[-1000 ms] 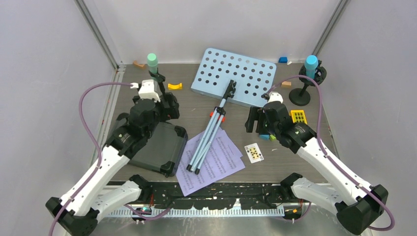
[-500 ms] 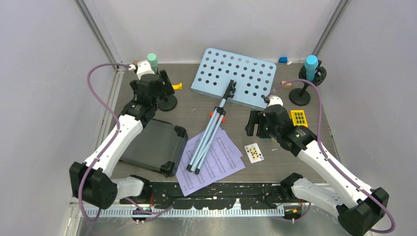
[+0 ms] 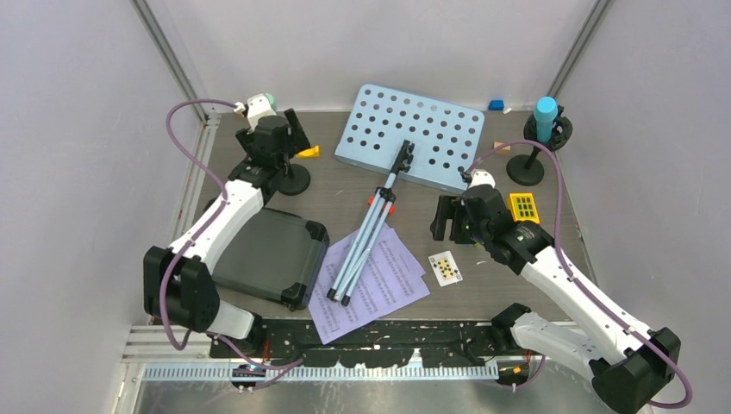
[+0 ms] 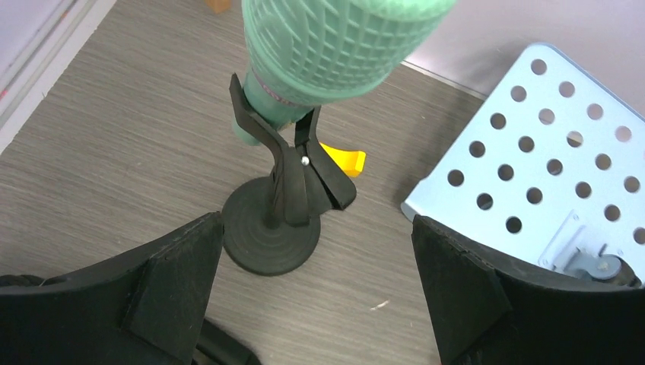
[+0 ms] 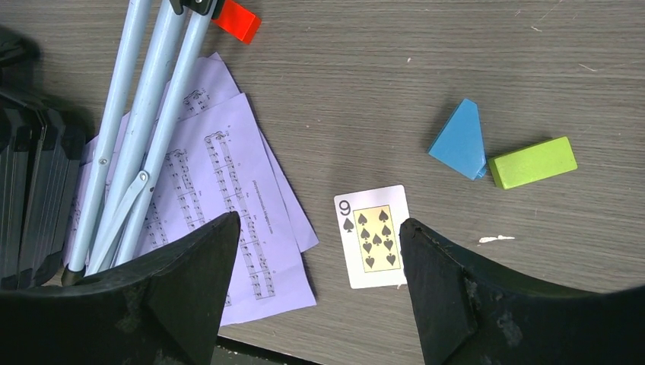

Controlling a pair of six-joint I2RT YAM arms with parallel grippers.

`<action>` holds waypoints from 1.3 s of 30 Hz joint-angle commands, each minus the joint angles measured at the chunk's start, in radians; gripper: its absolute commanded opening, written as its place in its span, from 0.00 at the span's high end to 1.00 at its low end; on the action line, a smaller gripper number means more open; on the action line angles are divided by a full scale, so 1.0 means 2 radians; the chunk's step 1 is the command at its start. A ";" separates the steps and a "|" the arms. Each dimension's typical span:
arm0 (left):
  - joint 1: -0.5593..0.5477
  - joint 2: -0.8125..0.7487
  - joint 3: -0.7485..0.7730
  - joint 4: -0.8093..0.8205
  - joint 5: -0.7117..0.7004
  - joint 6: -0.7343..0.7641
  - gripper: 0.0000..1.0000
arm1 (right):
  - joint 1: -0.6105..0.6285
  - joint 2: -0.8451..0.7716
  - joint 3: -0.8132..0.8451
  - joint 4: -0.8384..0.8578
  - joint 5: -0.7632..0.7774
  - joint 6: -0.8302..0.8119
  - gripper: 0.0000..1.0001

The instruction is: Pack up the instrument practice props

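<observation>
1. Claws are spread wide on both arms, with nothing pinched.
2. The left claw [image 4: 316, 300] is held near the green mic [image 4: 335, 38], which is clipped on its pole [image 4: 285, 182] at the desk's [image 3: 345, 207] far left.
3. The right claw [image 5: 319, 304] is held above a card [image 5: 373, 237], beside lilac pages [image 5: 228, 198].
4. The rack [image 3: 409, 134] is laid flat mid-desk, its folded legs [image 5: 129, 114] across the pages.
5. The blue mic [image 3: 545, 110] is seen far right, apparently upright on a second pole.

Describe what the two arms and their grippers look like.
The left arm and right arm have white shells with bulky black joints and black bases. A mauve cable runs along each to a white wrist module. The left gripper and right gripper each have two broad, matte black, wedge-shaped fingers.
</observation>
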 commanded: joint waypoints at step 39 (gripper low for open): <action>0.004 0.142 0.076 0.117 -0.117 0.111 0.56 | 0.001 0.010 -0.007 0.010 -0.007 -0.014 0.18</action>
